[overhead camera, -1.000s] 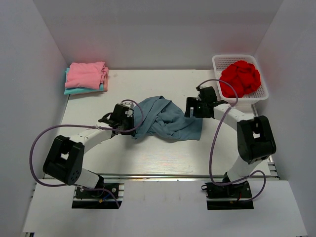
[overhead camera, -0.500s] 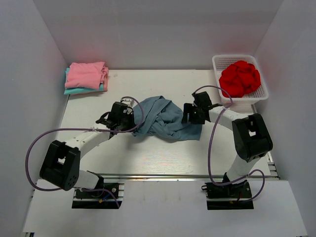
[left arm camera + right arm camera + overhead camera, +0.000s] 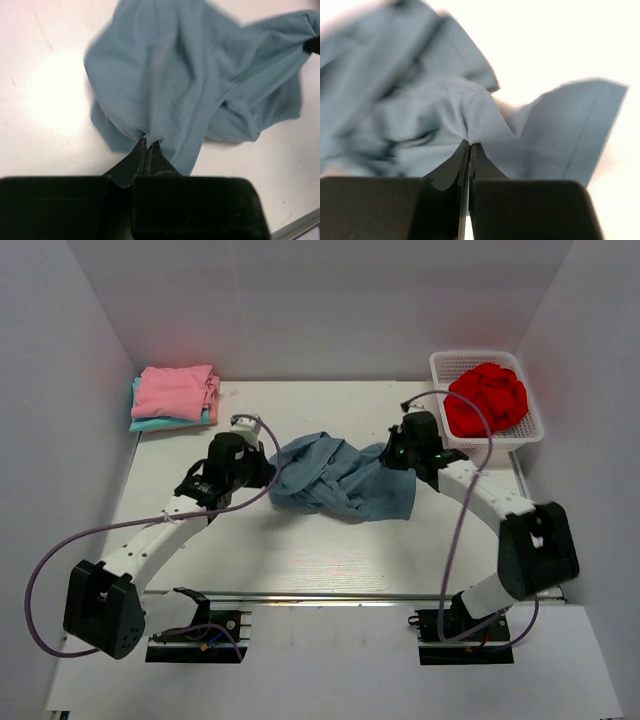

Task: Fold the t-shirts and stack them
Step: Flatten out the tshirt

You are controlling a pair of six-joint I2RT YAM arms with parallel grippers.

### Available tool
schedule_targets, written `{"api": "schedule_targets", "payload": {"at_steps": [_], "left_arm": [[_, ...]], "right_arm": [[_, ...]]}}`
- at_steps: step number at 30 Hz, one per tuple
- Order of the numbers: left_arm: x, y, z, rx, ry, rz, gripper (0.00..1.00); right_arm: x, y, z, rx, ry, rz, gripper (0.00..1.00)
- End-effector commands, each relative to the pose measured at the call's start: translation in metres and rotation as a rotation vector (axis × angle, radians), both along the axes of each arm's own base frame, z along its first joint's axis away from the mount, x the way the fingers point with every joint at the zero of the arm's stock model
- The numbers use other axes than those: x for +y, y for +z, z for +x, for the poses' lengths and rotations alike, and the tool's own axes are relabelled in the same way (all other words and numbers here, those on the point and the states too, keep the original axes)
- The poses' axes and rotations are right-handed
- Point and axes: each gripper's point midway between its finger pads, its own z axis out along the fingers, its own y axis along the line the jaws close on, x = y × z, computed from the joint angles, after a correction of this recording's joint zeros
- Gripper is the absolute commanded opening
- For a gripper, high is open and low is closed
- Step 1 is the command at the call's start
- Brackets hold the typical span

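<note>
Grip taken on blue-grey t-shirt (image 3: 340,480)
Left tool (image 3: 148,146) and right tool (image 3: 470,146) just clamped opposite edges; spreading it flat looks next.

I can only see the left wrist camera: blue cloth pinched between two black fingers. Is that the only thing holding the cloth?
Observer: No. The right gripper is also shut on the blue-grey t-shirt, pinching a fold on its other side.
Operator: Are there any other shirts around?
Observer: Yes. A red t-shirt lies bunched in a white basket at the far right of the table.
Operator: Is anything folded yet?
Observer: A pink t-shirt lies folded on top of a teal t-shirt at the far left corner.
</note>
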Motion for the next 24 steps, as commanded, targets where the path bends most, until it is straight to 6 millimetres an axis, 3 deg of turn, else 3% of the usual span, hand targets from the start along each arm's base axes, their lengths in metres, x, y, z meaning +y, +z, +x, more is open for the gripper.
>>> {"api": "schedule_targets", "payload": {"at_steps": [1,3,4,5,10,11,18,21,24], "left_arm": [[0.002,0.103,0.019,-0.266,0.046,-0.077,0.0],[0.009,0.149,0.017,-0.383,0.063,-0.105,0.0],[0.012,0.163,0.015,-0.416,0.073,-0.117,0.0],[0.019,0.193,0.01,-0.485,0.1,-0.142,0.0],[0.053,0.27,-0.012,-0.682,0.219,-0.181,0.0],[0.064,0.285,-0.017,-0.717,0.267,-0.189,0.0],[0.115,0.354,-0.074,-0.908,0.412,-0.282,0.0],[0.127,0.378,-0.096,-0.966,0.43,-0.323,0.0],[0.127,0.411,-0.123,-1.055,0.364,-0.365,0.0]], "right_arm": [[-0.014,0.133,0.023,-0.367,-0.089,0.077,0.0],[-0.023,0.17,0.024,-0.476,-0.123,0.089,0.0],[-0.033,0.213,0.015,-0.579,-0.151,0.116,0.0],[-0.035,0.229,0.012,-0.621,-0.154,0.116,0.0],[-0.071,0.33,-0.02,-0.864,-0.241,0.118,0.0],[-0.088,0.352,-0.032,-0.915,-0.298,0.104,0.0],[-0.148,0.439,-0.083,-1.102,-0.518,0.086,0.0],[-0.15,0.475,-0.108,-1.176,-0.465,0.105,0.0],[-0.146,0.51,-0.136,-1.261,-0.382,0.136,0.0]]}}
